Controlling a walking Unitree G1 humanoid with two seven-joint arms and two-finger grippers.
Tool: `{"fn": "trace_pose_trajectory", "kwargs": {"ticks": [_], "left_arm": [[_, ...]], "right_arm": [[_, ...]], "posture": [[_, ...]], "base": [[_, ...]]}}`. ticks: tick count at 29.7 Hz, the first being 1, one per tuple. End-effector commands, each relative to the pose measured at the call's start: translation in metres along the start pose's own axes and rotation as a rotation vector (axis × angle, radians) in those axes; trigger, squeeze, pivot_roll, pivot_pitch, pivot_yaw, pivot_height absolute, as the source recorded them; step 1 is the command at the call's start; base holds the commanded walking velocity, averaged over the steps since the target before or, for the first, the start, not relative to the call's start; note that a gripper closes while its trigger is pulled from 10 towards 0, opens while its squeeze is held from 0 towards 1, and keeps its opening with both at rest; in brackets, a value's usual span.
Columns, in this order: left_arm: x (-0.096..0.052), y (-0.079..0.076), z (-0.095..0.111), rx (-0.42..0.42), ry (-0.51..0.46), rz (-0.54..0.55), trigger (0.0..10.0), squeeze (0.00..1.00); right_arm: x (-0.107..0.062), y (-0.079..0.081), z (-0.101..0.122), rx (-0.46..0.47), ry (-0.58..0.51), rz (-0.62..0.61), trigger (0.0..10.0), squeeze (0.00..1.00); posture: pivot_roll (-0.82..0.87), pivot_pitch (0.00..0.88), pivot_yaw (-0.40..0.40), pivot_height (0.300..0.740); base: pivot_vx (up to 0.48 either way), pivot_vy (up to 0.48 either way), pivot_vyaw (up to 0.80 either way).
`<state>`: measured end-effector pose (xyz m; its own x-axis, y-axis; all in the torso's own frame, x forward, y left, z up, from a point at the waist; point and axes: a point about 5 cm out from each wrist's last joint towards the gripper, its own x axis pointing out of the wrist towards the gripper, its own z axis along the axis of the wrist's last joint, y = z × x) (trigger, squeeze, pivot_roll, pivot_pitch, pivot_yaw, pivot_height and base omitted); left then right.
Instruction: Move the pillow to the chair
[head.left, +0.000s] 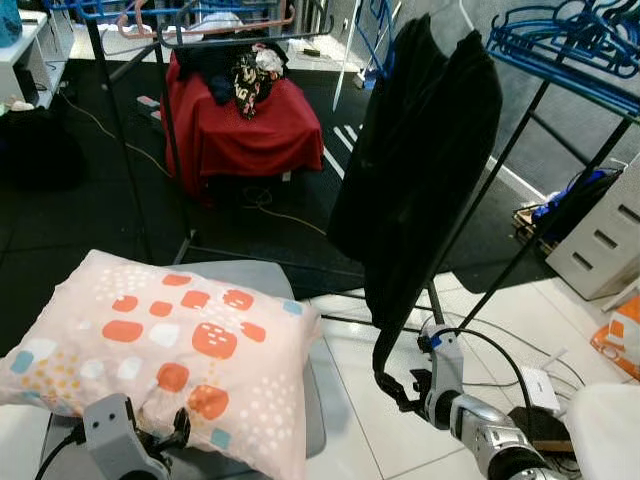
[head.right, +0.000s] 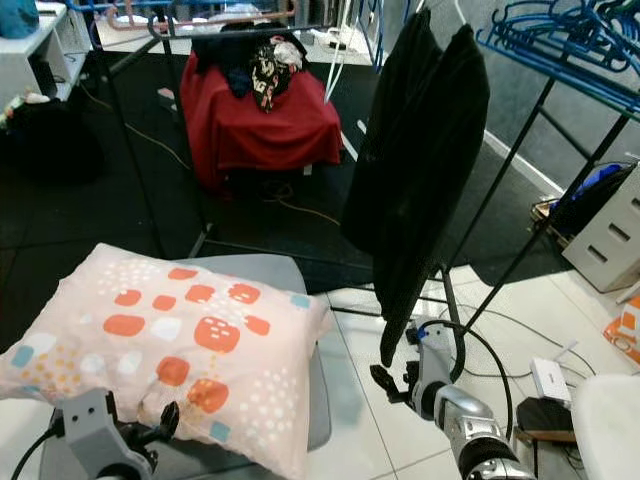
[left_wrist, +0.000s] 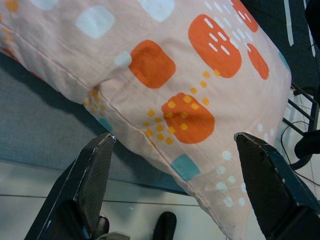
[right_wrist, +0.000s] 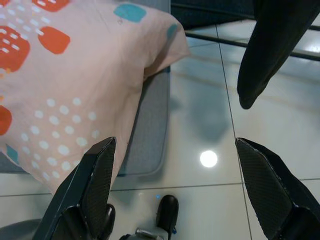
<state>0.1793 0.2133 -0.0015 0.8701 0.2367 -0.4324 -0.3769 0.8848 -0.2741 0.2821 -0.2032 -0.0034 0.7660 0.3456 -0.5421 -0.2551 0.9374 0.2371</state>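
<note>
A pale pink pillow (head.left: 180, 350) with orange, white and teal patches lies flat on the grey seat of the chair (head.left: 245, 275), overhanging its near and right edges. My left gripper (head.left: 178, 432) is at the pillow's near edge and stands open. In the left wrist view the pillow (left_wrist: 175, 80) spans the gap between the wide-apart fingers (left_wrist: 95, 170). My right gripper (head.left: 400, 390) hangs open to the right of the chair over the white tiles. In the right wrist view the pillow's corner (right_wrist: 75, 75) and the seat edge (right_wrist: 150, 130) lie off to one side.
A black garment (head.left: 420, 170) hangs from a rack just above and behind my right gripper. Blue hangers (head.left: 570, 40) sit on a second rack at the right. A red-draped stand (head.left: 250, 130) is at the back. Cables and a white adapter (head.left: 540, 385) lie on the tiles beside white drawers (head.left: 605, 235).
</note>
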Motion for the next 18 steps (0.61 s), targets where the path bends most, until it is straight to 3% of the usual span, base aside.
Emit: {"fn": "trace_pose_trajectory", "kwargs": {"ticks": [1, 18], "left_arm": [[-0.0005, 0.0036, -0.0056, 0.013, 0.013, 0.004, 10.0, 0.0], [0.0039, 0.0085, -0.0154, 0.022, 0.023, -0.001, 10.0, 0.0]], "right_arm": [[-0.0013, -0.0007, -0.002, -0.015, -0.001, -0.002, 10.0, 0.0], [-0.0026, -0.0027, -0.0051, -0.007, 0.002, -0.016, 10.0, 0.0]], "posture": [[0.04, 0.0, -0.143, 0.74], [0.04, 0.0, -0.136, 0.74]], "base": [[0.0, 0.0, 0.0], [0.0, 0.0, 0.0]]}}
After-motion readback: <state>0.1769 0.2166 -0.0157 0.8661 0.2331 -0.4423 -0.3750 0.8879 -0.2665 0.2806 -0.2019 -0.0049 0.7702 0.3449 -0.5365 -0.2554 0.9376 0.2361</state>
